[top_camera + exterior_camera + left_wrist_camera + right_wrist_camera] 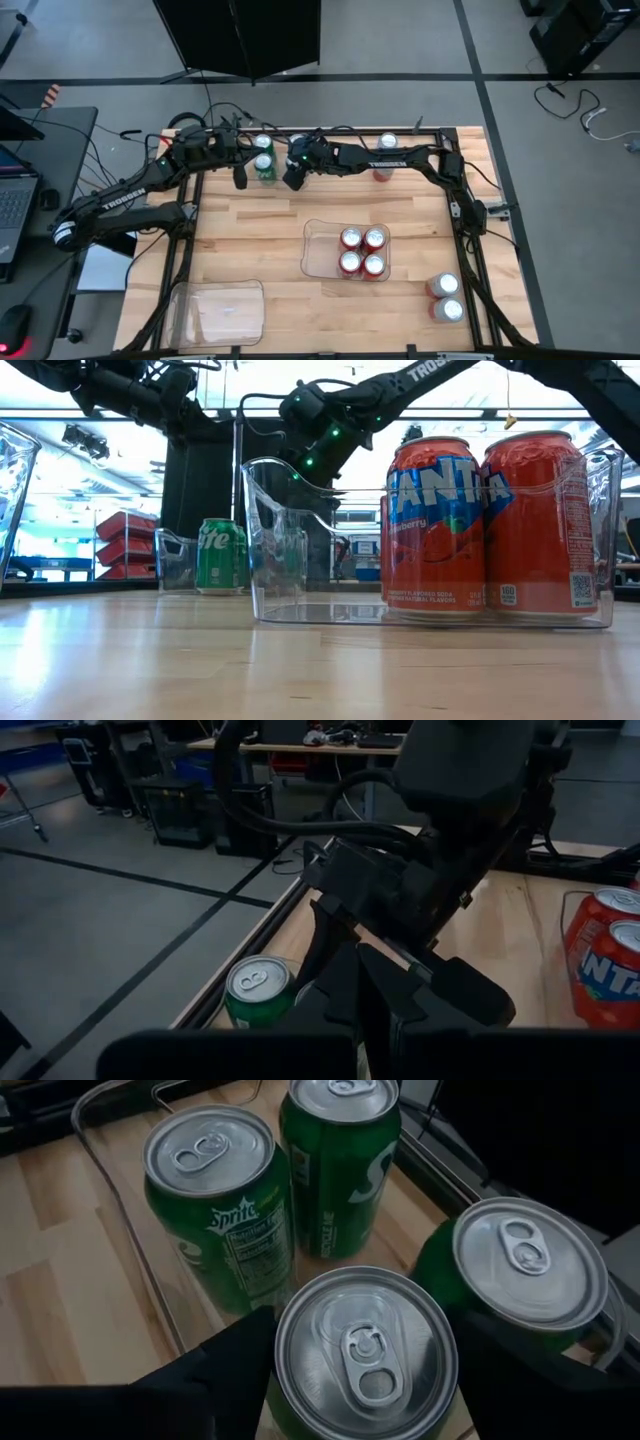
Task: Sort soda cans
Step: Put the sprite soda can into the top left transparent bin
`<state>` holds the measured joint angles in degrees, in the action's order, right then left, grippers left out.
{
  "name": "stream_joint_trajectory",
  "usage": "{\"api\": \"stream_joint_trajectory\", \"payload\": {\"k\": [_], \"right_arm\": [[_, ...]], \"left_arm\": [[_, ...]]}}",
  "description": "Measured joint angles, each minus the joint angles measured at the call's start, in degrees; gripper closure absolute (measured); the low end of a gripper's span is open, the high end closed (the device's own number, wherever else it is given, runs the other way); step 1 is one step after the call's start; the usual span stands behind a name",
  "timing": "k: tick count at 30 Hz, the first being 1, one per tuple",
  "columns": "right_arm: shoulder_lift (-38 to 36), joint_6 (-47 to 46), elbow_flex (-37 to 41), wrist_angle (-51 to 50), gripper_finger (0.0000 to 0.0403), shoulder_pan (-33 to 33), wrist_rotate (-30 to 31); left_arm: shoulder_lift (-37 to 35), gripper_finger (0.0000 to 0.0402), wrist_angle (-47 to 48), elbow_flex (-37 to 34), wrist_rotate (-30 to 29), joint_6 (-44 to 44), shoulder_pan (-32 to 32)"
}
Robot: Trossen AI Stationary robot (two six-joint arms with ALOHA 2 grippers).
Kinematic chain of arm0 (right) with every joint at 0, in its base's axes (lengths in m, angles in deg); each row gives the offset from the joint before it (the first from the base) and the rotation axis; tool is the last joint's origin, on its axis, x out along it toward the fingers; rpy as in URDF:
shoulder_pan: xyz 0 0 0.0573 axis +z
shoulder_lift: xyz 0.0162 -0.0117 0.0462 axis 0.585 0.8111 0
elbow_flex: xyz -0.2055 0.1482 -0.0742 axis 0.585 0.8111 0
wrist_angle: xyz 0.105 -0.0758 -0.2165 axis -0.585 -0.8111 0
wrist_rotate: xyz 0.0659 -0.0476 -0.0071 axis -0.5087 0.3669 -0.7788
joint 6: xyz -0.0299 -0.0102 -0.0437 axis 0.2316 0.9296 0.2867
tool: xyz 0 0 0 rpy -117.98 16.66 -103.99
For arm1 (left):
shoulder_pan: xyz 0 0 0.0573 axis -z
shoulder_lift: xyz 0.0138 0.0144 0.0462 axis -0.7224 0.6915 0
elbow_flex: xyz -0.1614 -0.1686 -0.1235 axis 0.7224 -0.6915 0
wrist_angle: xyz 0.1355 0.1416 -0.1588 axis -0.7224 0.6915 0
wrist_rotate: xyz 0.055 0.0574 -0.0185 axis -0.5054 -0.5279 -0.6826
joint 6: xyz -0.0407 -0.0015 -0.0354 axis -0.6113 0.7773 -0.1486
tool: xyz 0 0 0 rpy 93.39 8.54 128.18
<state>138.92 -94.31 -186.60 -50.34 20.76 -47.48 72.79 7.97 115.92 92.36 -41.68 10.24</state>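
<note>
Sitting between the right gripper's [365, 1370] spread jaws, green can [366, 1350].

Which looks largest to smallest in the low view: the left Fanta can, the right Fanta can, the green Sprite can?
1. The left Fanta can and right Fanta can look alike.
2. The green Sprite can looks smallest, but it stands farther back.

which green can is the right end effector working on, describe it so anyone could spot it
Start at the far edge of the wooden table, where a clear tray holds four green cans. The right end effector reaches at a slant toward one of them, with a dark finger on each side. It is the only green can sitting between the fingers; the other three stand free around it.
</note>
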Motion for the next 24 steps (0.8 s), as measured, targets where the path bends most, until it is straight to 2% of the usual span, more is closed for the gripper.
{"api": "stream_joint_trajectory", "payload": {"k": [13, 19, 24], "right_arm": [[0.0, 2.4, -0.5, 0.5, 0.0042, 1.8, 1.0], [0.0, 6.6, -5.2, -2.4, 0.0029, 3.2, 1.1], [0.0, 8.0, -12.7, -10.9, 0.0044, 4.5, 1.1]], "left_arm": [[0.0, 0.0398, 0.5, 0.0, 0.1, -0.7, 0.0], [0.5, 0.0395, 0.7, 0.0, -0.3, -1.1, 0.0], [0.5, 0.0395, 0.9, 0.0, -0.3, -1.1, 0.0]]}}
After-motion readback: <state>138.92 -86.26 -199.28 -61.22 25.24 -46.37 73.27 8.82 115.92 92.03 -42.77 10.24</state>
